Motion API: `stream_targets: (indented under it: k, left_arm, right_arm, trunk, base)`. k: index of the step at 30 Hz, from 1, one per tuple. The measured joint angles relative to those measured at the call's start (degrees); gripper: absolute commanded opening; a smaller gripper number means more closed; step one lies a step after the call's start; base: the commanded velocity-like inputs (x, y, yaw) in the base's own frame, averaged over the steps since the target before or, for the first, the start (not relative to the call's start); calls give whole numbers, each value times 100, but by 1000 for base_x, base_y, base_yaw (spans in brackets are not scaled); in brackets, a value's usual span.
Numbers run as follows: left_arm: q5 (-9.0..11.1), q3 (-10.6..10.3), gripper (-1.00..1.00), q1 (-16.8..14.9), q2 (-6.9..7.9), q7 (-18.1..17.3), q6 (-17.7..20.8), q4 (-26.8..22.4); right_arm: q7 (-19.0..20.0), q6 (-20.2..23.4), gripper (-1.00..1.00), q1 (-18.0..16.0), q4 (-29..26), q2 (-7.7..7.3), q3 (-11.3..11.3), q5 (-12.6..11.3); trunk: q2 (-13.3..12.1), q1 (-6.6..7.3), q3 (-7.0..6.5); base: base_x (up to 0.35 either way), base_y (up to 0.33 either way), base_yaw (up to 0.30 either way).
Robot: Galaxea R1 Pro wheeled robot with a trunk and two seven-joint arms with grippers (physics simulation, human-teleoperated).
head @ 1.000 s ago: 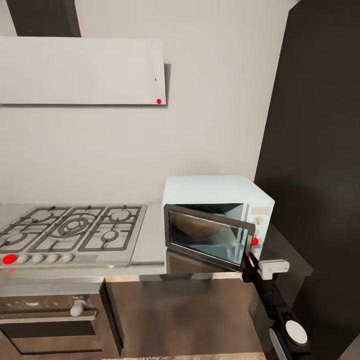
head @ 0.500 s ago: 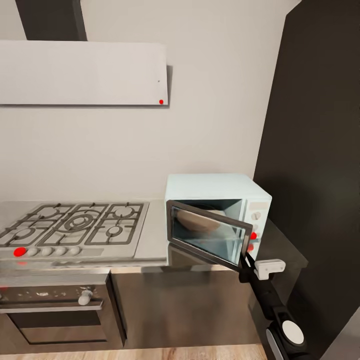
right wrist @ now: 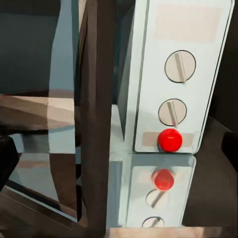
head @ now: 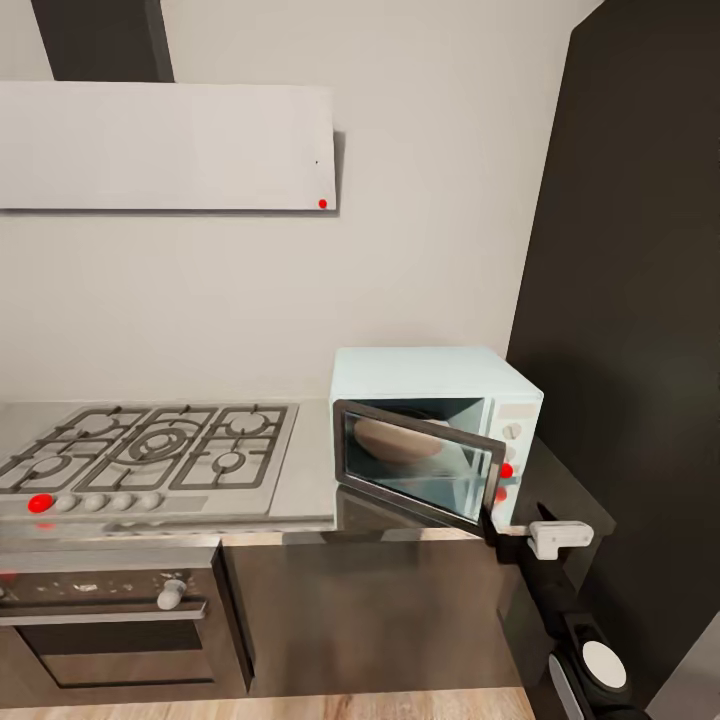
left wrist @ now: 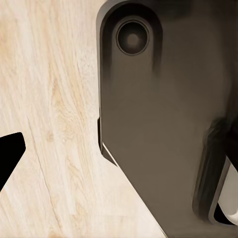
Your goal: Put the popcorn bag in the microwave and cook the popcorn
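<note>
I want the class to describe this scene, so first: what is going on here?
A simulated robot faces a kitchen counter with a gas hob and a pale blue microwave. The microwave door stands partly open, and a tan bag shows through its glass, already inside. The right end effector is at the door's free edge, by the red button and two knobs. Whether it grips the door cannot be told. The door has yet to be shut before heating.

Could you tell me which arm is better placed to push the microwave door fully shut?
The right. Its pincer sits by the free edge of the half-open door of the microwave, bag inside, whereas the left wrist camera faces the wooden floor.
</note>
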State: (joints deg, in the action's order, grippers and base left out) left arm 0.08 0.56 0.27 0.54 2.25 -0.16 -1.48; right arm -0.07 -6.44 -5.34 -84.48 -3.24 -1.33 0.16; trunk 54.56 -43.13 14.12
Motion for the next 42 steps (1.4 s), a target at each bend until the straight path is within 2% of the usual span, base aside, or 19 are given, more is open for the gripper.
stream_targets:
  k: [7,14,19,42]
  left_arm:
    - [0,-1,100,-2,3,0,9,0]
    - [0,1,100,-2,3,-2,16,1]
    - [0,1,100,3,15,-1,6,0]
    - [0,2,100,-2,17,0,56,2]
  right_arm:
    - [7,0,100,0,0,0,1,0]
    - [14,1,100,0,-1,0,1,0]
    - [15,0,100,0,-1,0,1,0]
    - [30,-1,100,0,0,0,3,0]
  trunk:
    - [0,-1,0]
    - [0,-1,0]
    - [1,1,0]
    - [0,1,0]
  base:
    - [-32,-20,0]
    - [-171,-183,0]
    - [107,-170,0]
    - [141,-14,0]
